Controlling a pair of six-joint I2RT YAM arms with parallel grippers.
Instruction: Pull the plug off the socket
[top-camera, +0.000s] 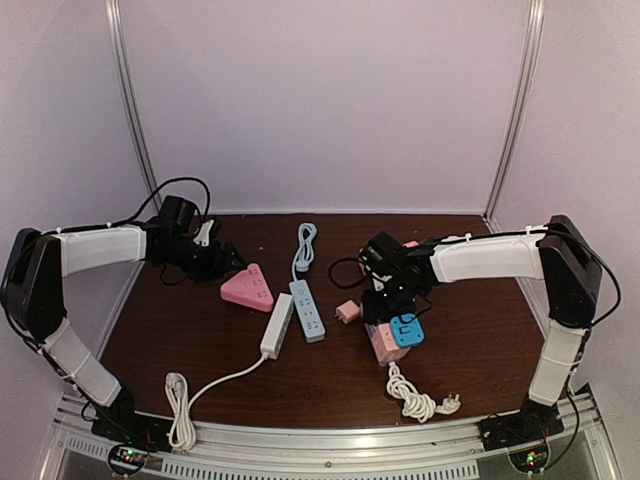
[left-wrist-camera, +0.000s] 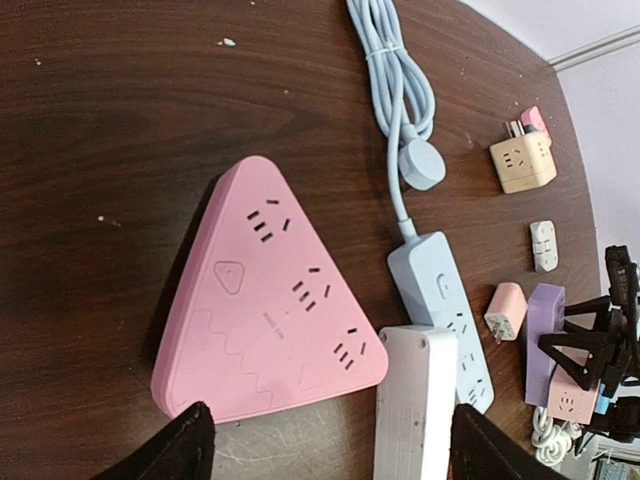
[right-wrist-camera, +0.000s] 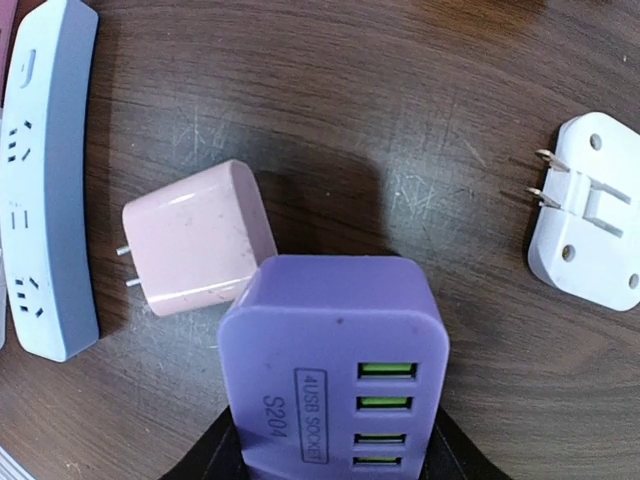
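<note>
The socket (right-wrist-camera: 335, 360) is a purple four-port USB block with green slots. My right gripper (right-wrist-camera: 335, 470) is shut on it, a black finger pressed to each side. In the top view the right gripper (top-camera: 384, 298) stands over the socket (top-camera: 374, 326), which sits against a pink cube (top-camera: 384, 346) beside a blue cube. The left wrist view shows the socket (left-wrist-camera: 545, 340) against the pink cube (left-wrist-camera: 570, 402); the joint between them is hidden. My left gripper (left-wrist-camera: 330, 450) is open at the far left (top-camera: 215, 262), with nothing between its fingers.
A pink triangular power strip (left-wrist-camera: 265, 290) lies under the left gripper. Next to it are a white strip (top-camera: 277, 325) and a light blue strip (top-camera: 308, 310). A small pink charger (right-wrist-camera: 195, 240) and a white adapter (right-wrist-camera: 590, 225) flank the socket. A white coiled cable (top-camera: 415, 395) lies near the front.
</note>
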